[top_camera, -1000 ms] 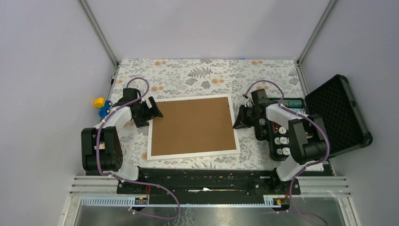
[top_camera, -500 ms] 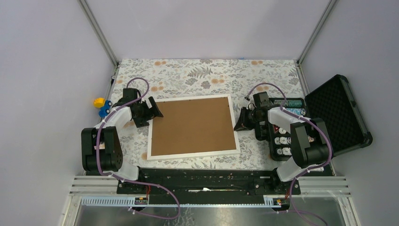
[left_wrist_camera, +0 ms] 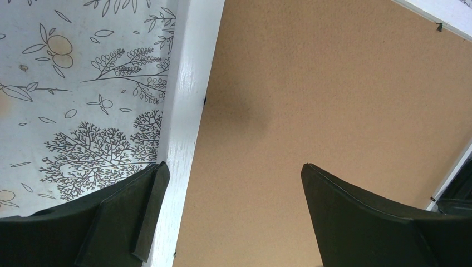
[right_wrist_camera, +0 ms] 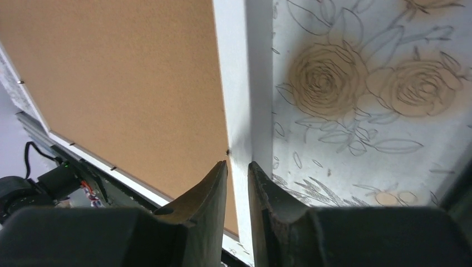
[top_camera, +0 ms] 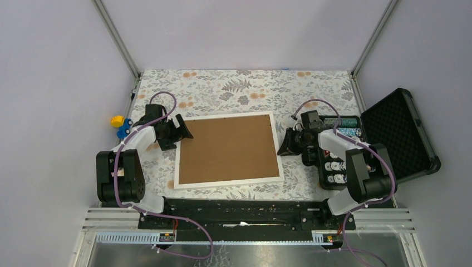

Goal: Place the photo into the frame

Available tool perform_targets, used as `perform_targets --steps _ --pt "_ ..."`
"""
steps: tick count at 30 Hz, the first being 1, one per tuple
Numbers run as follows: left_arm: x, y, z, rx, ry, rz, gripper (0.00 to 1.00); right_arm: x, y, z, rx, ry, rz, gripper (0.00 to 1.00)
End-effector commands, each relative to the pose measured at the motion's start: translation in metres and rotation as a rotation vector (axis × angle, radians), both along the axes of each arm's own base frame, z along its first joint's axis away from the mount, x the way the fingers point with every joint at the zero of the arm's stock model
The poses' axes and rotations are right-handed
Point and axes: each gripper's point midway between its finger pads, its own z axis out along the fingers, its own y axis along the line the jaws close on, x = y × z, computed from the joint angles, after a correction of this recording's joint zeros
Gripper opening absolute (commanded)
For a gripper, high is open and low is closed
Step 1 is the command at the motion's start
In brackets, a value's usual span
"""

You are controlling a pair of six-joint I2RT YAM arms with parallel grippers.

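Note:
The white frame lies flat on the floral tablecloth, with a plain brown backing board filling it. The photo is hidden. My left gripper is open at the frame's far left corner. In the left wrist view its jaws straddle the white left rail and the board. My right gripper sits at the frame's right rail. In the right wrist view it is shut to a narrow slit over the white rail, holding nothing I can see.
An open black case with rolls of chips lies beneath the right arm. A yellow and blue toy lies at the table's left edge. Cage posts rise at the far corners.
The right arm's elbow has shifted slightly right and the right gripper has moved slightly toward the near side along the frame's rail. The left arm and the frame have not moved.

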Motion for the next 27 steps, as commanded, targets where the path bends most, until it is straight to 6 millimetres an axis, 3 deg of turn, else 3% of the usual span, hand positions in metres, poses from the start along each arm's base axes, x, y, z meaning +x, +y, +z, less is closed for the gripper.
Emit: perform_targets --steps 1,9,27 --pt "-0.004 -0.007 -0.001 -0.029 -0.004 -0.028 0.99 -0.007 -0.020 0.000 -0.065 0.000 -0.049 0.28" --pt "-0.004 -0.007 -0.001 -0.031 -0.007 -0.028 0.99 -0.010 -0.011 -0.013 -0.005 0.048 -0.010 0.28" --pt "-0.003 -0.011 0.003 -0.056 -0.024 -0.037 0.99 -0.008 0.010 -0.021 0.070 0.081 0.030 0.28"
